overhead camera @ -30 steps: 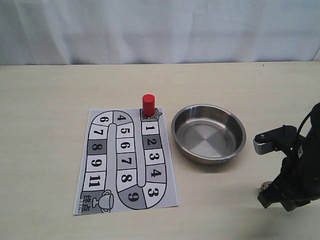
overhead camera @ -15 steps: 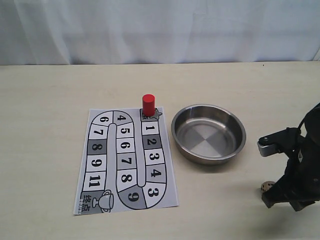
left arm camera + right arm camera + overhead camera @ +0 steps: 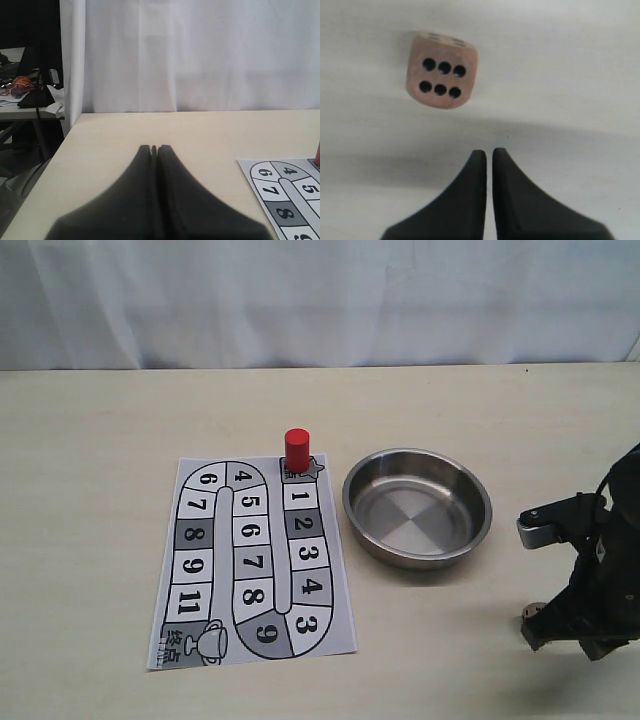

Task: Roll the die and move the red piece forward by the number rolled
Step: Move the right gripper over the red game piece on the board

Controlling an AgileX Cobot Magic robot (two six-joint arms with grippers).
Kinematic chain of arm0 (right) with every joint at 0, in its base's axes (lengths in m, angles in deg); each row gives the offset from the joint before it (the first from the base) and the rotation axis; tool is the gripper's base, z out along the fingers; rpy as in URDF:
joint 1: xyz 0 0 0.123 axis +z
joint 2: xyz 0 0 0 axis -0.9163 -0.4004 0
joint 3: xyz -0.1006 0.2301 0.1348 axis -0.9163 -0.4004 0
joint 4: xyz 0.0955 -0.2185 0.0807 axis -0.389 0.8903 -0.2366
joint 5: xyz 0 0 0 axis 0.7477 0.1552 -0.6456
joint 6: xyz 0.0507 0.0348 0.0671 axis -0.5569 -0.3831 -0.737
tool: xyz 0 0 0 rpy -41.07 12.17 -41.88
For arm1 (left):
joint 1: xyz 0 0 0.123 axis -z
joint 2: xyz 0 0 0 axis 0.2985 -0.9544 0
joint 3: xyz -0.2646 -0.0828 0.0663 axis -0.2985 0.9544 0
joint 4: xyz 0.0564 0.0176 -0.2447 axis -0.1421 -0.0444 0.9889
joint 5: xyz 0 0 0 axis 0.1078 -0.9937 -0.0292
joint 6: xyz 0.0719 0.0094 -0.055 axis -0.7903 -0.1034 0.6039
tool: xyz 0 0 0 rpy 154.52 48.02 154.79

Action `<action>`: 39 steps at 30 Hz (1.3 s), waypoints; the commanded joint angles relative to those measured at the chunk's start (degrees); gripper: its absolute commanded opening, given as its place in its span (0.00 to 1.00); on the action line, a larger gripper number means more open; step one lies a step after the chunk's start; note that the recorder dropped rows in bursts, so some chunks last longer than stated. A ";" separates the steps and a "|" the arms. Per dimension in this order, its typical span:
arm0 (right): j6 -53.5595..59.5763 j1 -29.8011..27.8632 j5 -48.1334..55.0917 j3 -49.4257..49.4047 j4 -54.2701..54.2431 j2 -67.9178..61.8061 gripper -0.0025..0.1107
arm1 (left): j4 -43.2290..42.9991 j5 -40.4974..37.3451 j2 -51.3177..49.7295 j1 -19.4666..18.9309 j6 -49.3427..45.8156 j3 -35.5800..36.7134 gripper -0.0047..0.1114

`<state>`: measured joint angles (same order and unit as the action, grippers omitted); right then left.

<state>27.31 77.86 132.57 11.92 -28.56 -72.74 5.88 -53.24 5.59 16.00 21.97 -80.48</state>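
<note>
Die [image 3: 441, 70] lies on the bare table [image 3: 100, 440], six pips up, at about 5 o'clock from the steel bowl [image 3: 350, 502] and well apart from it. Right gripper [image 3: 486, 151] is just beside the die, not touching it. Its jaws are pressed nearly together and grasp nothing. In the exterior view that arm hides most of the die; the beige speck at its edge is probably it. Left gripper [image 3: 154, 148]: jaws clenched, empty. Red piece [image 3: 296, 448] stands upright at the 12 o'clock end of the board [image 3: 255, 570], on the square just before 1, at 10 o'clock from the bowl.

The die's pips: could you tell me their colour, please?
Black, on the beige die; the right wrist view shows them best.
</note>
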 commanded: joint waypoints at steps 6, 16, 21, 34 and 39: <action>0.98 -0.14 6.12 8.58 -4.28 0.07 0.06 | 0.13 0.56 0.06 0.01 0.12 -0.30 0.04; 6.82 -0.03 3.52 14.88 -13.09 0.07 0.30 | 0.13 0.72 0.06 0.01 0.12 -0.30 0.04; 20.36 -0.03 -3.21 16.53 -30.72 -0.12 0.46 | 0.13 0.72 0.06 0.01 0.12 -0.30 0.04; 28.84 10.95 -11.25 33.49 -39.01 -14.33 0.60 | 0.13 0.72 0.06 0.01 0.12 -0.30 0.04; 28.00 13.39 -15.59 45.02 -37.72 -23.24 0.60 | 0.13 0.62 0.06 0.01 0.12 -0.30 0.04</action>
<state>55.69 90.84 119.14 53.31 -66.89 -93.26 5.88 -53.24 5.59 16.00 21.97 -80.48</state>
